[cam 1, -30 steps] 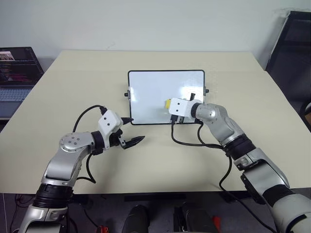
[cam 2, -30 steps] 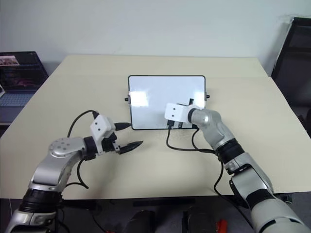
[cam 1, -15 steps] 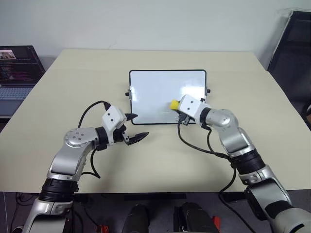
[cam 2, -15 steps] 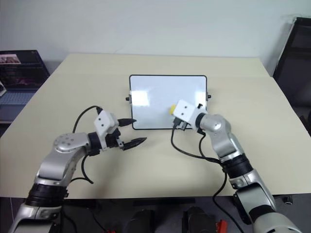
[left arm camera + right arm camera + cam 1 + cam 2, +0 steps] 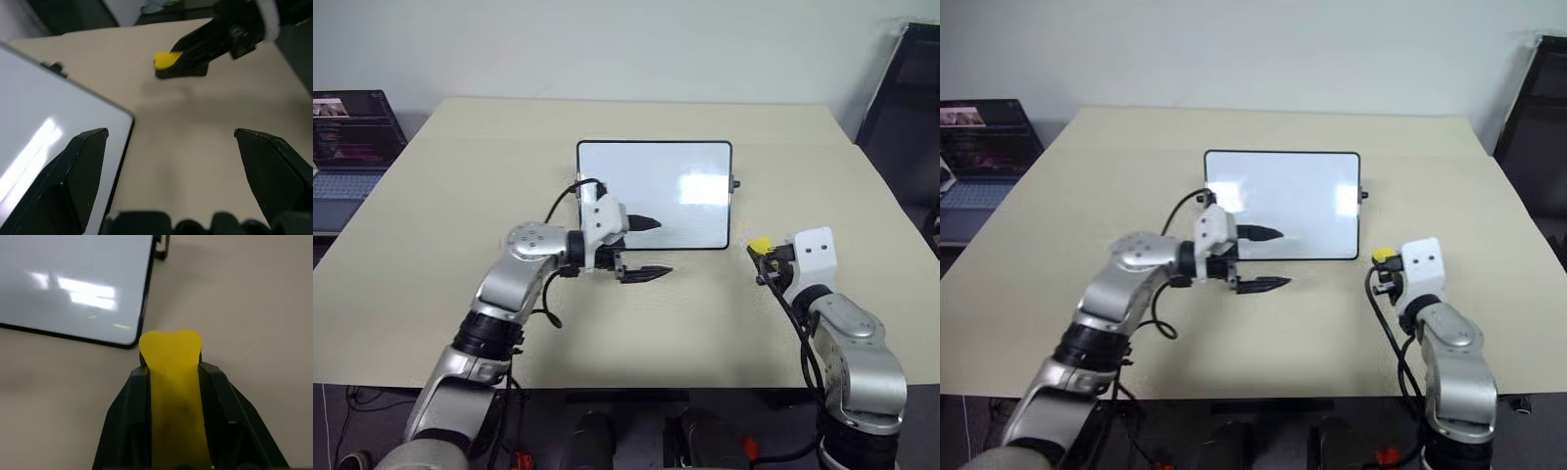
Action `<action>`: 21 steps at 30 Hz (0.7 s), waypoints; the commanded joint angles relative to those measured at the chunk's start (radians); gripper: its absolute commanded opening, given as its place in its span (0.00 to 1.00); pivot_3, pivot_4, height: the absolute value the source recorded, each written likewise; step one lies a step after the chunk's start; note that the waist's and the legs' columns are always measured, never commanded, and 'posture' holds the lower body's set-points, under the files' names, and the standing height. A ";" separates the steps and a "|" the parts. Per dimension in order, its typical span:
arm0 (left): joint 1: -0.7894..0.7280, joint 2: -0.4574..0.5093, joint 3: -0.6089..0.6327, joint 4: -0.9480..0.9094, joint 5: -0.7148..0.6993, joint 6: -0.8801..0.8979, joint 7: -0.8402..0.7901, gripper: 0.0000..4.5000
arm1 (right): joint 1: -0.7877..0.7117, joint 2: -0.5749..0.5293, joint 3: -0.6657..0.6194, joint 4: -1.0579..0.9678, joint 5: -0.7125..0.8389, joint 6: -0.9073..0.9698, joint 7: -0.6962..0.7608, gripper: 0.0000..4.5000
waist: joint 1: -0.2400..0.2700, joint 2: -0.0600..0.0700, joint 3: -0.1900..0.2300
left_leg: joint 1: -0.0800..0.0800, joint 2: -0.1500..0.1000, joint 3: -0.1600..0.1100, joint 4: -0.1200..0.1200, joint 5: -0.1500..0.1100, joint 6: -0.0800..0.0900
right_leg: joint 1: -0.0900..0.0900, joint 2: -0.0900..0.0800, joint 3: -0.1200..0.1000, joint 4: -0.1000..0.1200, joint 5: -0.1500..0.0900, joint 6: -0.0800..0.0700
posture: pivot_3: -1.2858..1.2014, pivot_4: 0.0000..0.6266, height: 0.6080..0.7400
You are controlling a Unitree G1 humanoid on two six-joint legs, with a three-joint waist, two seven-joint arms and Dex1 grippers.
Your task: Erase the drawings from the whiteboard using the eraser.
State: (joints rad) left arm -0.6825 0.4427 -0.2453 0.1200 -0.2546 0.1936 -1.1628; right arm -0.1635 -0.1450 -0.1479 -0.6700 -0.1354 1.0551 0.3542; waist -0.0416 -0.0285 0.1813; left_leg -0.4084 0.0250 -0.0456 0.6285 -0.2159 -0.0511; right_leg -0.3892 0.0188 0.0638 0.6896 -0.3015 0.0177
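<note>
The whiteboard (image 5: 654, 194) stands mid-table, its face plain white with glare patches; the drawings are out of view. My right gripper (image 5: 762, 252) is shut on the yellow eraser (image 5: 760, 243), held off the board just beyond its near right corner. In the right wrist view the eraser (image 5: 173, 377) sticks out between the fingers, with the whiteboard (image 5: 73, 284) ahead of it. My left gripper (image 5: 662, 245) is open at the board's near edge, one finger over the board, the other over the table. From the left wrist view the eraser (image 5: 166, 59) shows past the whiteboard (image 5: 39, 112) corner.
A laptop (image 5: 347, 147) sits beyond the table's left edge. A dark chair (image 5: 901, 88) stands at the far right. The beige table (image 5: 460, 166) has bare room on both sides of the board. A black cable (image 5: 793, 323) hangs from my right wrist.
My right gripper has drawn the eraser off the board, to the right and back toward me. My left gripper has swung right to the board's near edge.
</note>
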 commanded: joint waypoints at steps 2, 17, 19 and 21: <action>-0.090 -0.056 -0.040 0.096 0.021 -0.090 -0.067 1.00 | -0.036 0.007 0.003 0.043 0.012 -0.007 -0.071 0.22 | -0.004 0.000 0.000 | 0.000 0.000 0.000 0.000 0.000 0.000 | 0.000 0.004 0.001 0.000 0.000 0.000 | 0.52 0.24 1.00; -0.099 -0.107 -0.071 0.171 0.077 -0.185 -0.112 1.00 | -0.153 -0.002 -0.028 0.324 0.081 -0.142 -0.178 0.22 | -0.012 0.000 0.000 | -0.001 0.000 0.001 -0.001 0.000 0.000 | 0.000 0.004 0.004 -0.001 0.000 0.000 | 0.52 0.24 1.00; -0.088 -0.106 -0.071 0.152 0.076 -0.177 -0.108 1.00 | -0.160 -0.005 -0.032 0.342 0.091 -0.156 -0.186 0.38 | -0.012 0.000 0.000 | -0.001 0.000 0.001 -0.001 0.000 0.000 | 0.000 0.004 0.004 -0.001 0.000 0.000 | 0.52 0.24 1.00; -0.080 -0.104 -0.069 0.140 0.074 -0.169 -0.105 1.00 | -0.164 -0.008 -0.035 0.353 0.102 -0.164 -0.191 0.51 | -0.013 0.000 0.000 | -0.001 0.001 0.001 -0.001 0.000 0.000 | 0.000 0.004 0.004 -0.001 0.000 0.000 | 0.52 0.24 1.00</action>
State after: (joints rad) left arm -0.7582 0.3436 -0.3180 0.3056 -0.1754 0.0201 -1.2738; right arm -0.3054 -0.1438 -0.1666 -0.3004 -0.0512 0.9211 0.1707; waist -0.0541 -0.0285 0.1813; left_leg -0.4097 0.0257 -0.0450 0.6280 -0.2161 -0.0508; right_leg -0.3896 0.0229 0.0675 0.6889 -0.3016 0.0178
